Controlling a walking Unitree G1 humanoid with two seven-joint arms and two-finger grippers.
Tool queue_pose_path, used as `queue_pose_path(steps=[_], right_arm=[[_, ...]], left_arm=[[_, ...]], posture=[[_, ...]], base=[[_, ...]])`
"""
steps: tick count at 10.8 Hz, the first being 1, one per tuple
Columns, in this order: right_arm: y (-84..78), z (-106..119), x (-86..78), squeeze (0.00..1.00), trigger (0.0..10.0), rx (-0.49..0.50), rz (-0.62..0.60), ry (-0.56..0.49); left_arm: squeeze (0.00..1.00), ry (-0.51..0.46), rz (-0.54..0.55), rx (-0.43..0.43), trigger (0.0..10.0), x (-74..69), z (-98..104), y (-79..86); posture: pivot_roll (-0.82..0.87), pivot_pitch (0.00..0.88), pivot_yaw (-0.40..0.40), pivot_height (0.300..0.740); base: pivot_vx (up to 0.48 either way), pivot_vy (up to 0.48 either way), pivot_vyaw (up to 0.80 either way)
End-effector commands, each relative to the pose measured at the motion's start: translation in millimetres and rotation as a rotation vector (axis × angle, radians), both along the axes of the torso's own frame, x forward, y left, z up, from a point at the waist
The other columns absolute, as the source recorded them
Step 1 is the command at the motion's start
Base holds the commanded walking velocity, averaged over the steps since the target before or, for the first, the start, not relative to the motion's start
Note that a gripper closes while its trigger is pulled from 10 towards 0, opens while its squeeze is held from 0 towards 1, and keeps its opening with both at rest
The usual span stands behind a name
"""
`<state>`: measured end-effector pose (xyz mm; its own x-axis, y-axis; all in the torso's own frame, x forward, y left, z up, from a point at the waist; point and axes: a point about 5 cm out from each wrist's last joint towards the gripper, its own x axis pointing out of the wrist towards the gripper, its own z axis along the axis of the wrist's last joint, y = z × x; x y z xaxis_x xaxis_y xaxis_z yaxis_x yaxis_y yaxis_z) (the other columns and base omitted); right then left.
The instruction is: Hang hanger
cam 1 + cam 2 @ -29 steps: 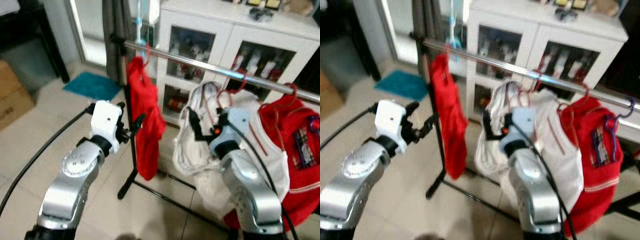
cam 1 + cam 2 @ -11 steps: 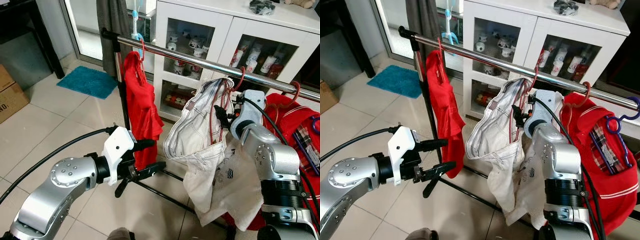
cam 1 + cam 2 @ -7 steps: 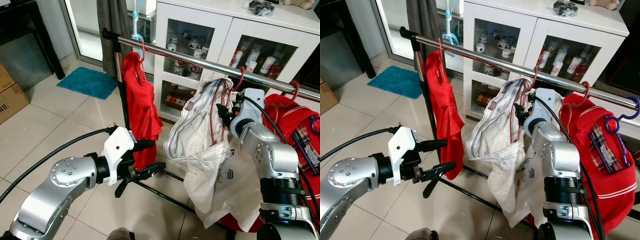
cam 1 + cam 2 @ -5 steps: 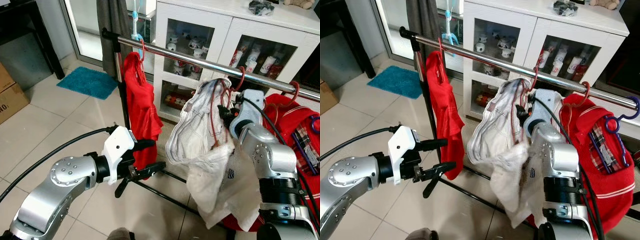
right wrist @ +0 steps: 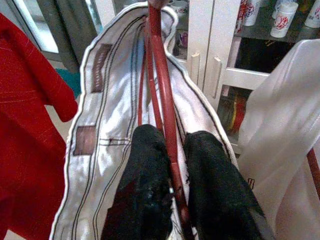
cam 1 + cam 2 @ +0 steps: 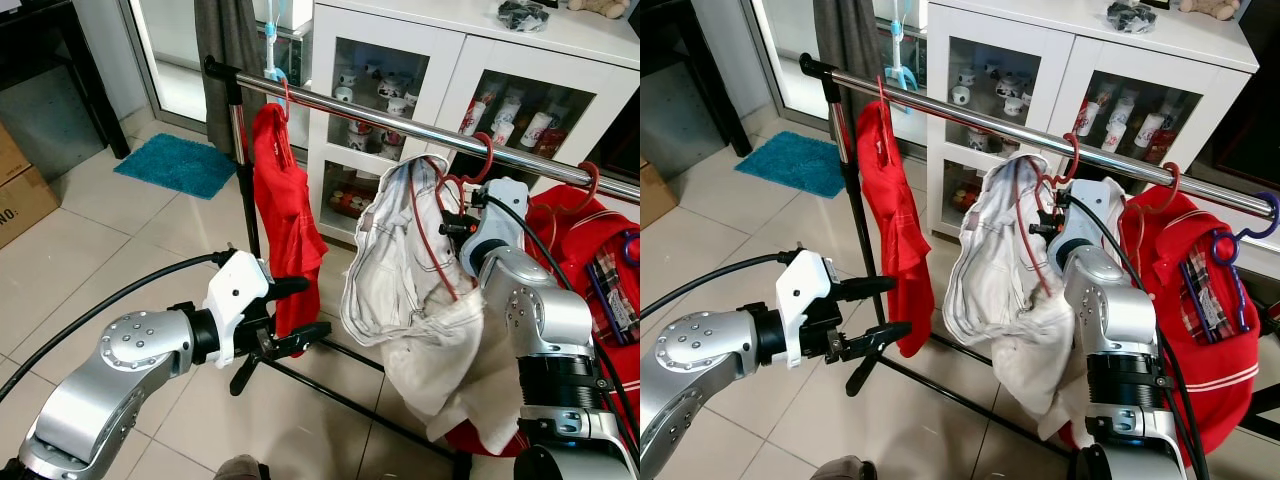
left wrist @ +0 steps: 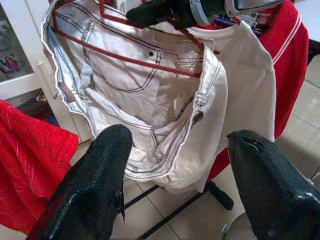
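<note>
The white garment (image 6: 415,290) has swung lower and now drapes straighter from the red hanger (image 6: 1032,235), whose hook sits over the steel rail (image 6: 980,117). The right gripper (image 5: 170,195) pinches the hanger's wire between its fingers (seen from the wrist). The left gripper (image 6: 875,312) hovers with fingers parted beside the red shirt (image 6: 290,225).

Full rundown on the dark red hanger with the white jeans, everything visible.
The dark red hanger is thin, wire-like, with a curved hook over the shiny metal rail, between the red shirt and the red garments to the robot's right. White jeans with dark stitching drape over it, bunched and sagging. The right gripper is shut on one hanger arm, fingers either side of it. The left gripper is open, low and apart from it.
</note>
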<state>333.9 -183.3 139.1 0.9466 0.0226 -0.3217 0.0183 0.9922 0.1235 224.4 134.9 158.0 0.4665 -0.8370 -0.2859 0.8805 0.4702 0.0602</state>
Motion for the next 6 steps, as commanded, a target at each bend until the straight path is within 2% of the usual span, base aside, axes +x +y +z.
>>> queue_pose_path(steps=[1, 6], right_arm=[[-1.5, 7.8, 1.9, 0.00, 0.0, 0.003, 0.009, -0.037], [0.1, 10.4, 0.2, 0.00, 0.0, -0.001, 0.025, -0.046]], left_arm=[[0.00, -0.017, -0.013, 0.001, 10.0, 0.6, 1.7, -2.9], [0.00, -0.012, 0.033, -0.009, 10.0, 3.7, -0.4, -4.1]], posture=[[0.08, 0.034, -0.053, 0.740], [0.07, 0.040, -0.051, 0.740]], base=[[0.000, 0.000, 0.00], [0.000, 0.000, 0.00]])
